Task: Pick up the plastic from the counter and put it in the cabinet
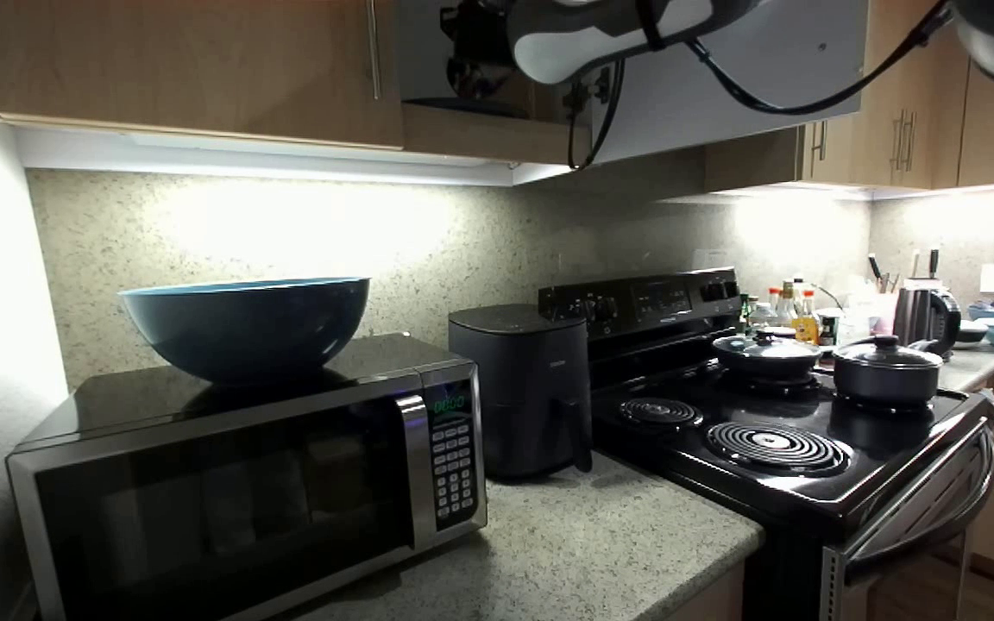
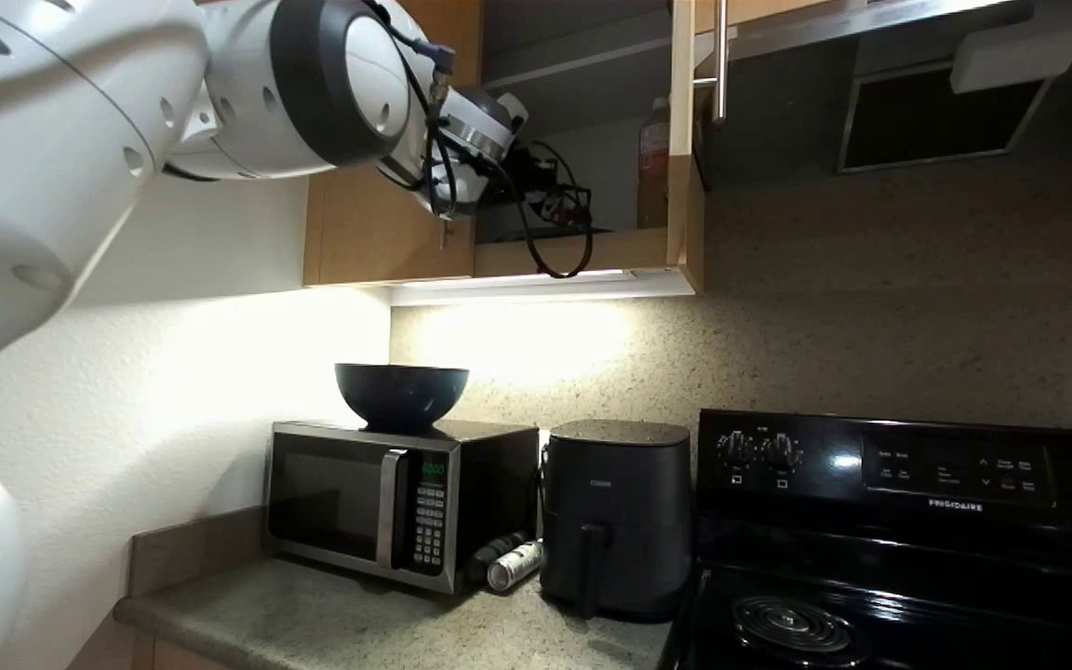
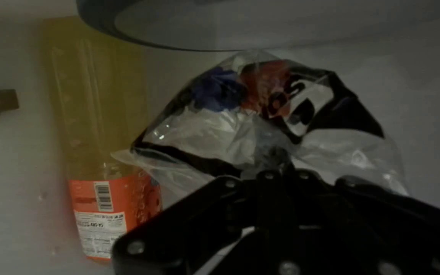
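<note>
The plastic (image 3: pixel 235 133) is a crumpled clear wrapper with red, blue and black print, large in the wrist view. My gripper (image 3: pixel 281 168) is shut on its near edge; the fingertips are partly covered by the film. In both exterior views the plastic (image 1: pixel 471 79) (image 2: pixel 559 207) is a small shiny patch at the gripper (image 1: pixel 461 47) (image 2: pixel 536 181). The gripper is inside the opening of the cabinet (image 1: pixel 497 129) (image 2: pixel 573 253), a little above its floor. The cabinet door stands open. The counter (image 1: pixel 609 526) (image 2: pixel 406 633) lies well below.
A bottle with an orange label (image 3: pixel 101 214) (image 2: pixel 653 167) stands inside the cabinet beside the plastic. A dark round dish rim (image 3: pixel 159 44) is close to the plastic. The open cabinet door (image 1: pixel 721 95) (image 2: pixel 685 140) stands beside the arm. A microwave (image 1: pixel 247 483), bowl (image 1: pixel 247 332) and air fryer (image 1: pixel 519 388) are below.
</note>
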Motion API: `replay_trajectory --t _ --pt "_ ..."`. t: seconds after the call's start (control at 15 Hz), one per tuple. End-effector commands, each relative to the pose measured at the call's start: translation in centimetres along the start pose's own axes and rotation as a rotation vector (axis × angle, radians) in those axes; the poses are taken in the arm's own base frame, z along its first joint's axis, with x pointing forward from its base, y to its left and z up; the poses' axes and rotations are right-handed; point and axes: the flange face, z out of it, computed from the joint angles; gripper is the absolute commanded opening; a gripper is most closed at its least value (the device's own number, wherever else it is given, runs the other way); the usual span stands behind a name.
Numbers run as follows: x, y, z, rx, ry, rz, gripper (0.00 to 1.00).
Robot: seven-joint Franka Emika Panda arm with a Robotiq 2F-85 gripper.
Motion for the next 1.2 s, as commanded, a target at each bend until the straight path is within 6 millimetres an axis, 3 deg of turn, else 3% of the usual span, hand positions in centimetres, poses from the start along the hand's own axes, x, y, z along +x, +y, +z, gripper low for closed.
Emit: replay_trajectory --t 0.0,0.67,1.13 --pt "1.3 0.3 1.5 0.026 -0.029 -0.023 0.33" --pt "5.2 3.6 0.8 -0.097 -0.055 -0.042 0.97" --pt "5.7 5.1 0.3 -0.209 -0.134 -0.014 1.00"
